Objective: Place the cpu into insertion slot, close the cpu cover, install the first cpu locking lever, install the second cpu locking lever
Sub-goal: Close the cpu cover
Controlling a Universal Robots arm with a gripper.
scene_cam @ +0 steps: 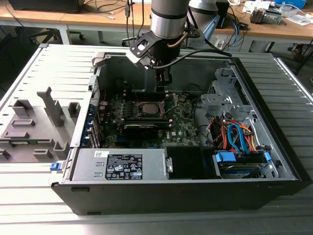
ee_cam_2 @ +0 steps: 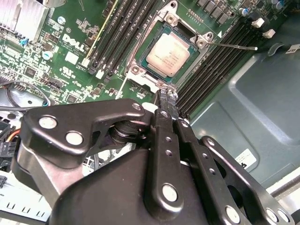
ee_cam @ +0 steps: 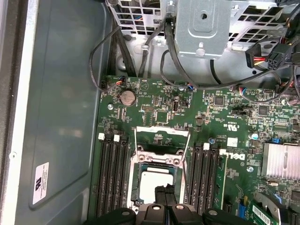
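The cpu lies flat in the motherboard's socket, its silver-grey top showing inside the dark frame, and it is also visible in the exterior view. The cpu cover appears raised at one end of the socket, a thin silvery frame. A thin wire locking lever sticks out past the memory slots; two levers run along the socket's sides. My gripper hangs just above the socket's edge, fingers shut together with nothing between them. In the exterior view it sits just behind the socket.
The open computer case lies on a slatted table. Black memory slots flank the socket. Around the board are a drive cage with orange and blue cables, a power supply, and a grey fixture at the exterior view's left.
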